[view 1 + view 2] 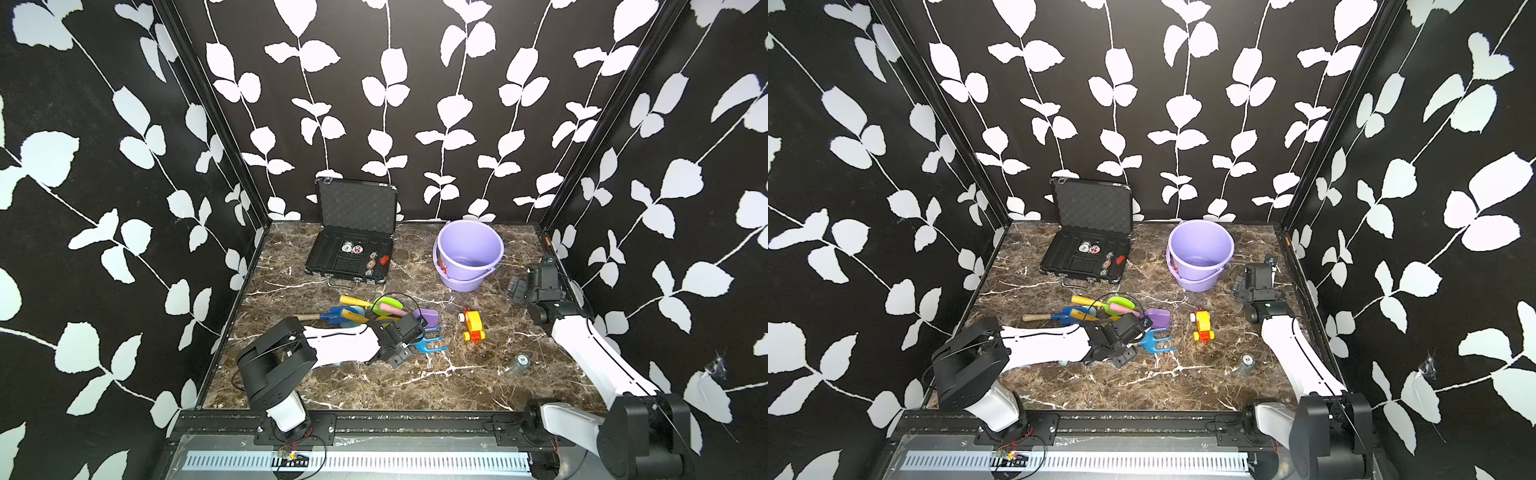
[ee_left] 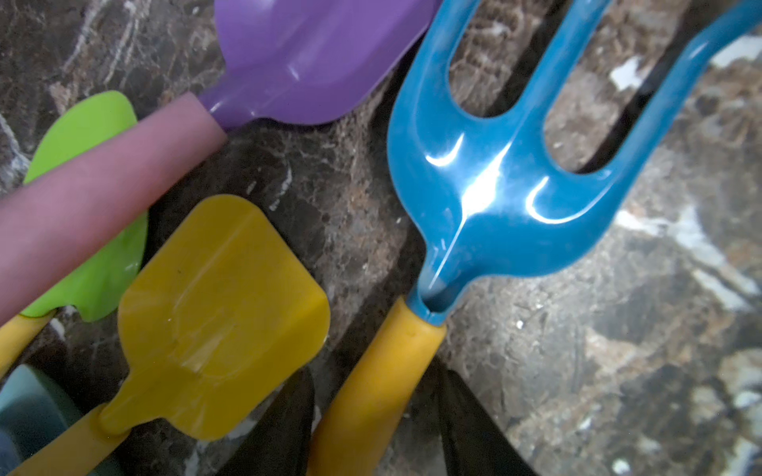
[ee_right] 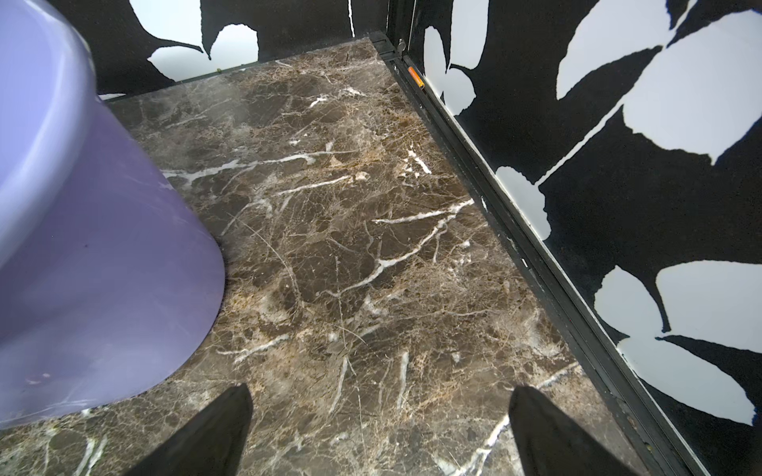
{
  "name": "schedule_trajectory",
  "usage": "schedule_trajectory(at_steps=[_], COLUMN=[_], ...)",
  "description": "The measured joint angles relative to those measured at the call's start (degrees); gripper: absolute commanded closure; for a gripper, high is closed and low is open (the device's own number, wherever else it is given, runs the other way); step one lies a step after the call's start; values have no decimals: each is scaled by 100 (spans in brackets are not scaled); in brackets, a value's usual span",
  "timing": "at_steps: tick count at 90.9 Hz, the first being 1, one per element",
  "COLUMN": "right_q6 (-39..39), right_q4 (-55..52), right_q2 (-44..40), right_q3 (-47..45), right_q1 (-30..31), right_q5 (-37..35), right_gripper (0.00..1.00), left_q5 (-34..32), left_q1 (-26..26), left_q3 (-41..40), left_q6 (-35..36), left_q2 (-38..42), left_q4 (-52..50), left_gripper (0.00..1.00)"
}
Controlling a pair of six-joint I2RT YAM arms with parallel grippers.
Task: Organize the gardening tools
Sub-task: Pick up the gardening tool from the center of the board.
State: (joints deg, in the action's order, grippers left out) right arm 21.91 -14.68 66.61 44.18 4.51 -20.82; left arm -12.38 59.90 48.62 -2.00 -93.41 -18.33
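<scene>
The gardening tools lie in a loose pile on the marble table left of centre. My left gripper (image 1: 409, 343) is down over its right end. In the left wrist view that gripper (image 2: 377, 379) straddles the yellow handle (image 2: 371, 404) of the blue fork (image 2: 495, 198) (image 1: 432, 343). One finger touches the handle and a narrow gap shows at the other. The fork still rests on the table. Beside it lie a purple shovel (image 2: 313, 53), a yellow shovel (image 2: 218, 317) and a green shovel (image 2: 82, 132). My right gripper (image 3: 379, 391) (image 1: 517, 286) stands open and empty beside the bucket.
A lilac bucket (image 1: 469, 270) (image 3: 82, 247) stands at the back right. An open black case (image 1: 353, 216) holding round chips sits at the back left. A yellow-and-red toy vehicle (image 1: 473, 326) and a small clear jar (image 1: 519, 363) lie right of the pile.
</scene>
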Motion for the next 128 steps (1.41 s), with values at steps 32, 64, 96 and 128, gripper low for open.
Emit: schedule_trajectory(at_steps=[32,64,96,128], right_q6=[4,15,-35,-94], right_q4=[-81,-85,-177,-332], right_q2=[22,22,-273,-892], right_q3=[50,76,76,79], right_q1=[0,11,173,433], right_q5=[0,92,400,844], right_gripper=[1,1,1,3], left_q5=[254,181,125,-225], left_q1=[0,0,0,0], left_q3=[-26,-46,-435,-831], left_q6=[7,79,208,203], left_q2=[0,0,568,1904], left_q4=[44,101,251,654], left_gripper=[72,94,100,100])
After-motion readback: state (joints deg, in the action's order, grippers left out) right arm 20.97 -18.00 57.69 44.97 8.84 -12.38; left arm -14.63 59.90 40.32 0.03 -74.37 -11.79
